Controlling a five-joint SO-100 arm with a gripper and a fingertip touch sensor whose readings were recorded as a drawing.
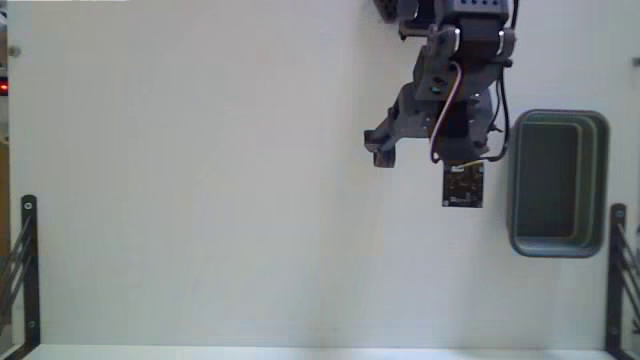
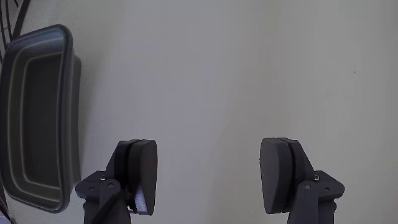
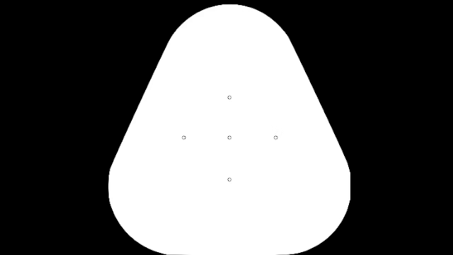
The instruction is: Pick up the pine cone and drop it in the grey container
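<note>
Pincer (image 2: pixel 208 186) is standing wide apart in the wrist view, both pads showing, nothing but bare pale surface (image 2: pixel 249 74) showing between them. It is gripping nothing.

Grey container (image 2: pixel 37 118) is sitting off to the pincer's left side in the wrist view, near but not touching, its dark inside showing no content that I can make out. In the fixed view the same tub (image 1: pixel 558 183) is lying just to the right of the arm (image 1: pixel 450 90), which is reaching down from the top edge with a small circuit board (image 1: pixel 463 185) hanging at its lower end.

Pine cone: not appearing in either view. Not between the pads, not on the surface around the pincer, not visibly in the tub. It could be hiding under the arm in the fixed view; I cannot tell.

Progress, as a judgement: either the cone is yet to be found and the whole pick and drop is remaining, or it is lying somewhere unseen. Nothing here is confirming a delivery.

Writing: no brand, label or readable text anywhere; the board is too small to read.
</note>
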